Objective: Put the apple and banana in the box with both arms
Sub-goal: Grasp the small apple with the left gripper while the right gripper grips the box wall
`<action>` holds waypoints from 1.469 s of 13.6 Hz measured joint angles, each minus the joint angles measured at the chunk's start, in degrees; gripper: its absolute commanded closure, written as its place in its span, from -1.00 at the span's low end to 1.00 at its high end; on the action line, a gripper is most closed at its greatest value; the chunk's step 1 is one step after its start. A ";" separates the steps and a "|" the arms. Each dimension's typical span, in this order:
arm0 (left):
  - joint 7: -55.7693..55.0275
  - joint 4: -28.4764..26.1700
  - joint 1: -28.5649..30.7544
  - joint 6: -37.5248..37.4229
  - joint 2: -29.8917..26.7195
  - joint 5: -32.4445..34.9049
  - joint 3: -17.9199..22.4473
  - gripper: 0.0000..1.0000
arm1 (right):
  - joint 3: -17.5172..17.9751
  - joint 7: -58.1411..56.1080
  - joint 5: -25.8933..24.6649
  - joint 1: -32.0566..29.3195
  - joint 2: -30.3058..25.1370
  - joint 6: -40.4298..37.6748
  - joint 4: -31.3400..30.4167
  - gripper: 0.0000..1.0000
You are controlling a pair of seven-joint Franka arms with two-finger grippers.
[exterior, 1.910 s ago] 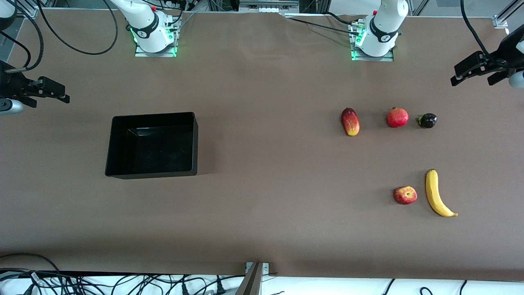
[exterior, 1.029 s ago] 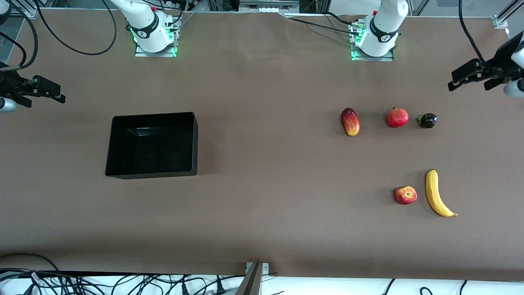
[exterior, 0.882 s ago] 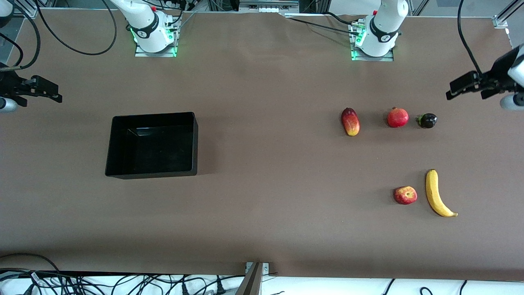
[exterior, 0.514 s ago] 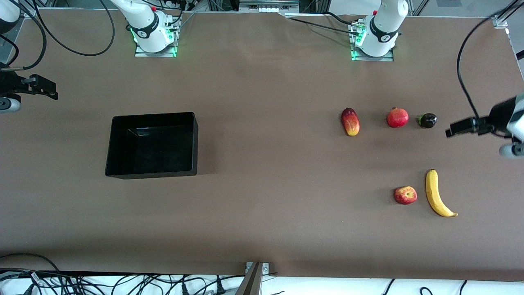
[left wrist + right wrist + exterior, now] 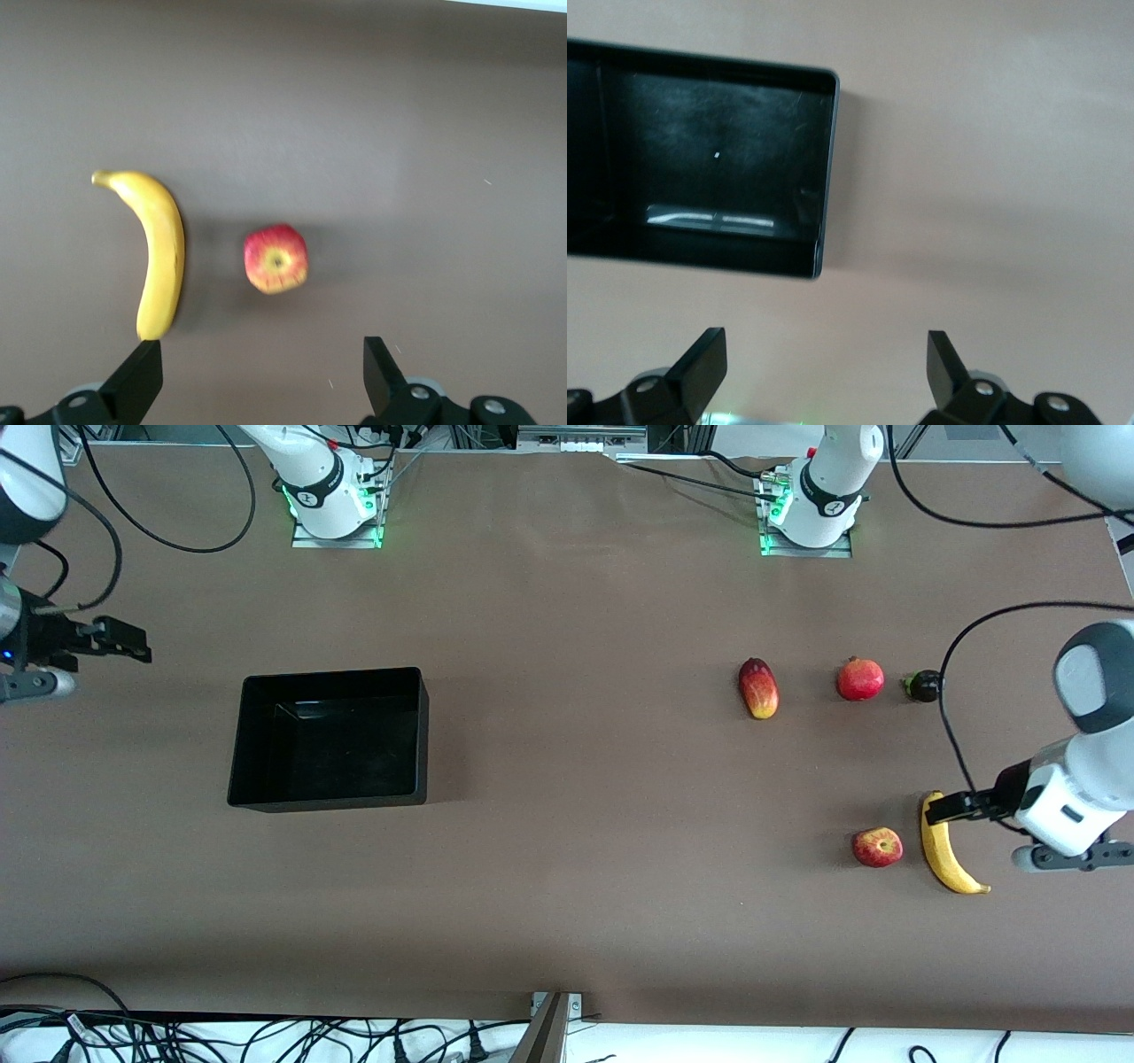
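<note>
Both grippers spread: left gripper [image 5: 941,808] over table by apple; right gripper [image 5: 133,645] perhaps idle.

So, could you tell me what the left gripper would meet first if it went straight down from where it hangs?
Probably the apple or the table just by it: the open left gripper hangs over that spot, with the banana off to one side, though depth is hard to judge.

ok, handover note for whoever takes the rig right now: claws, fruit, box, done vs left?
Left claw: open, empty, over the table by the apple.
Right claw: open, empty, over bare table at the right arm's end, beside the box.
Apple lies beside the banana, apart from it, toward the right arm's end.
Box holds nothing.
Done: nothing placed yet.
Left: grasp the banana and the apple, carry both to the box.
</note>
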 measured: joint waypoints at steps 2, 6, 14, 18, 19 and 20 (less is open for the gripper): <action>-2.31 0.13 -0.55 3.80 2.68 3.85 -0.01 -1.00 | 0.00 0.39 0.04 0.00 2.23 5.09 -2.61 -1.00; -4.00 0.27 -0.31 8.64 6.73 6.88 0.13 -1.00 | 0.00 5.34 0.10 0.00 4.60 17.22 -11.51 -1.00; -9.37 0.36 -0.69 16.16 12.15 7.00 0.22 -1.00 | 0.00 6.15 0.13 -0.01 5.01 43.93 -32.04 -0.68; -11.32 0.37 -0.69 19.33 14.32 7.00 0.22 -1.00 | -0.01 6.29 0.13 -0.03 6.44 45.33 -33.71 0.52; -11.75 0.37 -0.69 19.83 14.74 7.00 0.22 -1.00 | -0.01 6.32 0.13 -0.03 7.07 45.34 -33.89 0.83; -12.36 0.37 -0.70 20.11 15.16 7.00 0.22 -1.00 | -0.01 6.33 0.13 -0.04 7.73 45.40 -33.95 1.00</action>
